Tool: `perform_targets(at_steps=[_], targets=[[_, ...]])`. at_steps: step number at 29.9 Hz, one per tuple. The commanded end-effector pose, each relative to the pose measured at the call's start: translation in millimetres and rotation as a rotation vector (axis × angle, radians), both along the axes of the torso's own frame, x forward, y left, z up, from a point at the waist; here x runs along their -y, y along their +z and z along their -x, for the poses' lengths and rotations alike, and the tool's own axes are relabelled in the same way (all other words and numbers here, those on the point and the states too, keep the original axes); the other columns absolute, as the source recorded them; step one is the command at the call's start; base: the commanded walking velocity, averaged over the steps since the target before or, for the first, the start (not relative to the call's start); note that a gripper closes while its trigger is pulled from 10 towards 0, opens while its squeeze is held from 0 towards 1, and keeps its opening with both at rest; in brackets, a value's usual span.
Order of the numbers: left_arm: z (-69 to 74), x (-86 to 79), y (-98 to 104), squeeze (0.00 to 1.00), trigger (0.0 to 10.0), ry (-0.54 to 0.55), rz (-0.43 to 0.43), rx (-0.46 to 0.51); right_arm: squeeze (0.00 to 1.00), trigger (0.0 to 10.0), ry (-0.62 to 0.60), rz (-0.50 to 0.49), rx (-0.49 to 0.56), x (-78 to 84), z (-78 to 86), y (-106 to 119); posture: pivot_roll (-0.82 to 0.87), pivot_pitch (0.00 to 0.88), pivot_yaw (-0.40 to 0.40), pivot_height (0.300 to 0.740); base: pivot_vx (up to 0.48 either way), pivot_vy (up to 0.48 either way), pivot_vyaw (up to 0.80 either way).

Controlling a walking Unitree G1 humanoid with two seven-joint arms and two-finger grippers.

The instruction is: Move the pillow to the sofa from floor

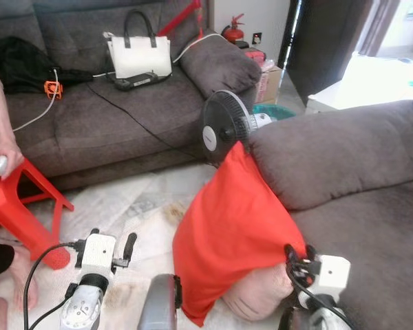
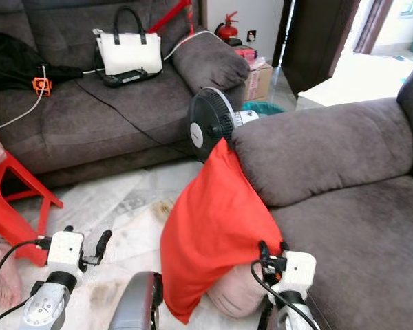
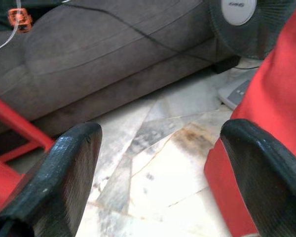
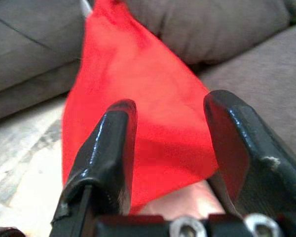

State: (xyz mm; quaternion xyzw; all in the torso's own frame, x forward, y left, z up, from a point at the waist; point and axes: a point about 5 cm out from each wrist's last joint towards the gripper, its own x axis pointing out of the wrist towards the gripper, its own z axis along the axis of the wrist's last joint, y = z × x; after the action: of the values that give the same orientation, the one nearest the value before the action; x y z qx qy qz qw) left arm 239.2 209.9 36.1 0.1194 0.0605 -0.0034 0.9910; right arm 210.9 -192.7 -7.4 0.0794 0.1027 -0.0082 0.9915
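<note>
The pillow (image 1: 230,230) has a red cover, with pinkish filling bulging out at its lower end (image 1: 261,292). It stands on the floor, leaning against the armrest of the grey sofa (image 1: 361,206) on the right. My right gripper (image 1: 299,256) is low at the pillow's bottom right corner. In the right wrist view it (image 4: 172,118) is open, with the red cover (image 4: 148,98) just beyond the fingertips. My left gripper (image 1: 111,246) hovers over the floor to the pillow's left. It is open (image 3: 163,168), with the pillow's edge (image 3: 271,94) beside one finger.
A black fan (image 1: 226,130) stands on the floor behind the pillow. A second grey sofa (image 1: 110,117) at the back holds a white handbag (image 1: 139,55) and cables. At left are a red stool (image 1: 20,203), a person's hand (image 1: 3,157) and bare feet (image 1: 14,275).
</note>
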Motion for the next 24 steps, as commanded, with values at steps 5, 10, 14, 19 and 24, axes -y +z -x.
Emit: perform_targets(at_steps=[5,10,14,19,24], targets=[[-3.6,0.1,3.7,0.00,10.0,-0.009,-0.004,0.013,0.00,10.0,-0.010,-0.002,0.009,1.0,-0.5,0.5,0.13,0.000,0.010,0.543,0.312,0.000,0.00],[-4.1,-0.1,4.2,0.00,10.0,-0.009,-0.006,0.016,0.00,10.0,-0.008,-0.010,0.007,-0.7,-1.4,0.2,0.14,0.000,0.009,0.543,0.300,0.000,0.00],[-3.4,0.8,3.3,0.00,10.0,-0.018,-0.009,0.010,0.00,10.0,-0.008,-0.012,0.003,-0.9,-1.4,-0.4,0.14,0.000,0.009,0.543,0.000,0.000,0.00],[-2.4,1.2,2.2,0.00,10.0,-0.020,-0.008,0.005,0.00,10.0,0.001,-0.015,-0.012,-1.4,-0.9,-2.4,0.14,0.000,0.007,0.543,0.000,0.000,0.00],[0.3,1.1,-1.9,0.00,10.0,-0.018,-0.008,-0.014,0.00,10.0,0.024,-0.008,-0.073,-2.1,1.8,-10.2,0.14,0.001,0.004,0.543,0.000,0.000,0.00]])
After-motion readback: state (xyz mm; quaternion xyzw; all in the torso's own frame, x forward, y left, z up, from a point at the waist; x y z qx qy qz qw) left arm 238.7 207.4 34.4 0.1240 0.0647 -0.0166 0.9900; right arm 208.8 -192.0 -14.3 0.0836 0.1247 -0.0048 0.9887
